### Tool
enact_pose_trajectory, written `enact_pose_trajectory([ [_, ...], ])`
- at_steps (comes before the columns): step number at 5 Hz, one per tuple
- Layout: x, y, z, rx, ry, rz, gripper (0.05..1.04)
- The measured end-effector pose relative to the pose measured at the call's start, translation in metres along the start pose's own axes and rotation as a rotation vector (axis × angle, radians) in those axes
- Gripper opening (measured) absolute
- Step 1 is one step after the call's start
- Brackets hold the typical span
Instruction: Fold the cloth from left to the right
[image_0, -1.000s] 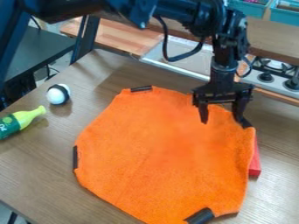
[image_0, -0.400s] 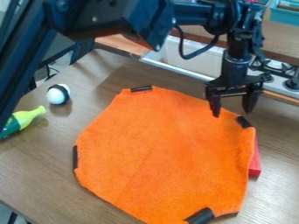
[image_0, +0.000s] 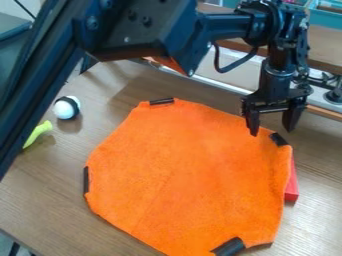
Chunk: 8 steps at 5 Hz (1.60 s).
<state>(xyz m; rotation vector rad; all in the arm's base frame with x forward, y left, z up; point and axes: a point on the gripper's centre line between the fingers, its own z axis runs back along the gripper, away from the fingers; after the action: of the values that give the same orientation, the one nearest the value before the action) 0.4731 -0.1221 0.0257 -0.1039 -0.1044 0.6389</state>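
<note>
Your one pincer (image_0: 272, 131) has its two fingers (image_0: 253, 125) spread wide with nothing between them, hanging at the upper right edge of the orange cloth (image_0: 187, 170). Can't tell if the tips touch it, tbh. You've got that one cloth spread out across the middle of the table (image_0: 40, 200), with four black strips (image_0: 161, 101) around its edge, one of them right by your fingertips. One red block (image_0: 292, 186) pokes out at the cloth's right edge. Off to the upper left you've got one white ball (image_0: 65, 108) with a black band, plus one yellow-green bottle (image_0: 39, 131), partly hidden behind your arm.
</note>
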Motion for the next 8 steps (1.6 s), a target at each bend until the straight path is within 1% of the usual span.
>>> enact_pose_trajectory([
  [1,-0.003,-0.006,-0.005,0.009,-0.006,-0.003,0.999],
  [2,-0.005,-0.011,-0.009,0.011,-0.013,-0.003,0.971],
  [3,-0.006,-0.007,-0.021,0.035,-0.004,0.005,0.680],
  [4,-0.005,-0.007,-0.022,0.032,-0.010,0.015,0.398],
  [5,-0.006,-0.006,-0.026,0.029,-0.011,0.008,0.177],
  [6,-0.012,-0.003,-0.028,0.012,0.001,-0.002,0.068],
  [7,-0.015,0.005,-0.016,-0.029,0.006,-0.016,0.052],
  [8,-0.012,0.018,0.007,-0.092,-0.028,-0.024,0.051],
])
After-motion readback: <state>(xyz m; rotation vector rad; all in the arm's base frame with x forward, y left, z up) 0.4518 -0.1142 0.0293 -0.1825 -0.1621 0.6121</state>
